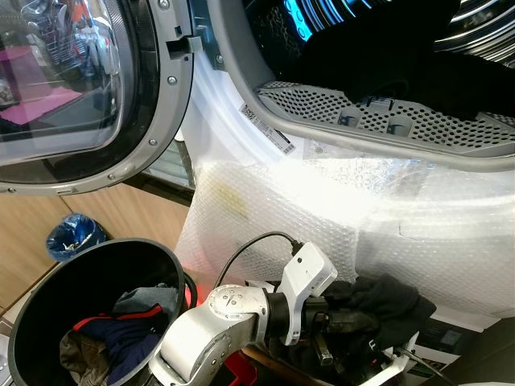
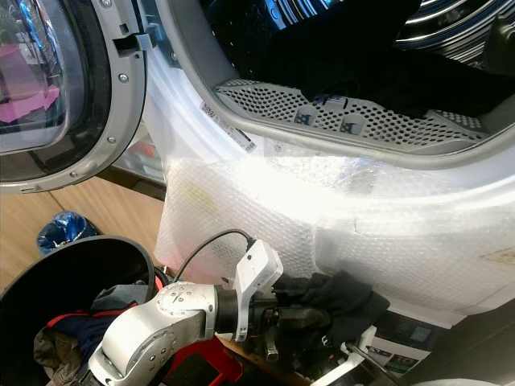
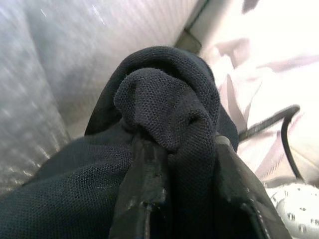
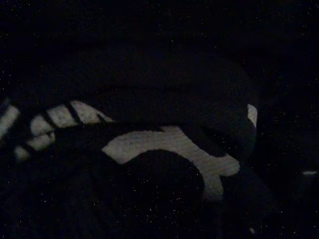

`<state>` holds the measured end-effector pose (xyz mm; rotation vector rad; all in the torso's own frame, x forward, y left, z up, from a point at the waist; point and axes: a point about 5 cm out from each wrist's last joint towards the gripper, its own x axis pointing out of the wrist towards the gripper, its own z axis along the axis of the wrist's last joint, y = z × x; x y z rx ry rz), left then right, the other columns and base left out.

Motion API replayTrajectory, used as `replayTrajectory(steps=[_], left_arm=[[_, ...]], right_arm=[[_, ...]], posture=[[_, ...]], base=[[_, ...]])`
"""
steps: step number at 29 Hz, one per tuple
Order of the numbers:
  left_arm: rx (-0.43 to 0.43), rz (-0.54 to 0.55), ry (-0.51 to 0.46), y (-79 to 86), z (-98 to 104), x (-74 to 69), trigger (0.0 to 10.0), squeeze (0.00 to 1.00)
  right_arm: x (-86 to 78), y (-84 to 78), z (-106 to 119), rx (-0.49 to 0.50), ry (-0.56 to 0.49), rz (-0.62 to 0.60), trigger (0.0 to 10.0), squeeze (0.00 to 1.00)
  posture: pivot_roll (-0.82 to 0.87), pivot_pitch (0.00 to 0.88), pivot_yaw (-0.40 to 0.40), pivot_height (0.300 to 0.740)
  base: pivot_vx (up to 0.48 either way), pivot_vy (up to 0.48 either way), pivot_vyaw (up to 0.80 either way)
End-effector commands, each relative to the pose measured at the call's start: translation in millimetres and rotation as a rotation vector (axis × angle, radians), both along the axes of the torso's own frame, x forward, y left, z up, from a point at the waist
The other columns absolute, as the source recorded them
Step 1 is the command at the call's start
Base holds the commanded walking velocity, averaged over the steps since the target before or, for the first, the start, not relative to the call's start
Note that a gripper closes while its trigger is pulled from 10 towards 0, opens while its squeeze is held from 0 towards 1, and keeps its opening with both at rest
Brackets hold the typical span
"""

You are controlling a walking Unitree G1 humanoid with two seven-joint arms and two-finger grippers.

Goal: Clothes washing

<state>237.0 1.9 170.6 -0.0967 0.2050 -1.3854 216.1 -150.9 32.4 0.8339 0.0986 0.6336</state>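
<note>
Black garment (image 1: pixel 386 301): knit mesh fabric, bunched, held low and near, in front of the bubble-wrapped washer front (image 1: pixel 322 217), below the open drum mouth (image 1: pixel 378 121).
Left pincer (image 3: pixel 182 149): both fingers closed on a fold of the garment; cloth bulges between and over them.
Right pincer: wrist view too dark; cannot tell its state.
Laundry bin (image 1: pixel 48 289): black, near left, more clothes (image 1: pixel 113 334) inside.
Washer door (image 1: pixel 80 88): swung open, far left.
Handling, judged: light, soft, limp; drapes and trails, may snag on the drum rim.
Grip advice: pinch a thick fold near the bundle's middle, so less hangs loose.
</note>
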Motion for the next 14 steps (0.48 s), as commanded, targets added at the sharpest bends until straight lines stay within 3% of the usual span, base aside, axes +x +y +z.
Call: replayTrajectory(steps=[1,14], left_arm=[[0.037,-0.005,0.019,1.8,-6,-3.6,0.0,0.0],[0.084,-0.035,0.054,10.3,-14,-14.2,0.0,0.0]], right_arm=[[2.3,1.1,10,0.016,-0.058,0.013,0.0,0.0],[-3.2,-3.4,3,0.024,-0.018,-0.007,0.0,0.0]], posture=[[-0.06,0.11,0.073,0.74],[-0.05,0.111,0.078,0.74]], base=[[0.0,0.0,0.0],[0.0,0.0,0.0]])
